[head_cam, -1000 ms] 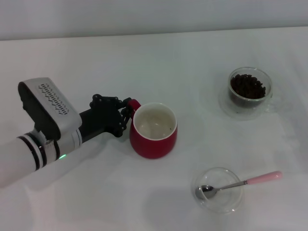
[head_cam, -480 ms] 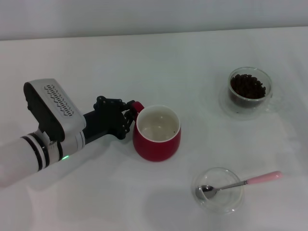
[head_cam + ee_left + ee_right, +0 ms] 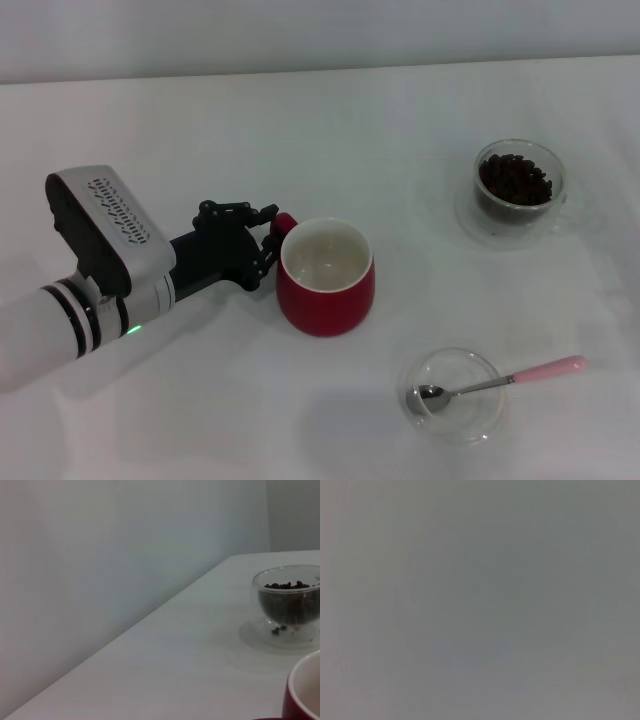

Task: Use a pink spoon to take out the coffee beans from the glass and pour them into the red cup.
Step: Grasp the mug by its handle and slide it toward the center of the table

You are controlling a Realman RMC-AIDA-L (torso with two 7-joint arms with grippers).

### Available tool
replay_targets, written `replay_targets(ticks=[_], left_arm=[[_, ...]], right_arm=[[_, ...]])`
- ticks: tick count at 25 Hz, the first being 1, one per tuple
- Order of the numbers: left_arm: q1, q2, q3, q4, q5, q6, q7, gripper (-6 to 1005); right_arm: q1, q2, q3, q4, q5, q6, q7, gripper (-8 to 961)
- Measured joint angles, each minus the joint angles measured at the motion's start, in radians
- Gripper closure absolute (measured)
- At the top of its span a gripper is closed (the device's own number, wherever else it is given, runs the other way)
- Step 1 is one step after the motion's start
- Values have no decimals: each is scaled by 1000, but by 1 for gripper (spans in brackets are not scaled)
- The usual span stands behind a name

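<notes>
Red cup, item in hand: our left gripper is starting to let go of its handle, and we judge gentle sliding toward the glass avoids tipping.

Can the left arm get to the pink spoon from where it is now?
Probably not directly. The left end effector is at the red cup's handle, and the red cup sits between it and the pink spoon, which rests in the glass dish.

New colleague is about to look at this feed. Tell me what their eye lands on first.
The red cup near the middle of the table, with the left gripper at its handle. Next, the glass of dark coffee beans at far right, and the pink spoon resting in a clear dish in front.
</notes>
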Motion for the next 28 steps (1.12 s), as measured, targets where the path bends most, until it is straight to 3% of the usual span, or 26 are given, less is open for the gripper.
replay_targets(ticks=[5, 15, 28], left_arm=[[2, 0, 0, -1, 3, -3, 1, 754], [66, 0, 0, 23, -1, -125, 2, 447], [240, 0, -3, 101, -21, -353, 2, 440]], right_arm=[[-2, 0, 0, 0, 1, 0, 0, 91], [-3, 0, 0, -1, 3, 0, 0, 92], [-24, 0, -3, -3, 0, -5, -5, 93]])
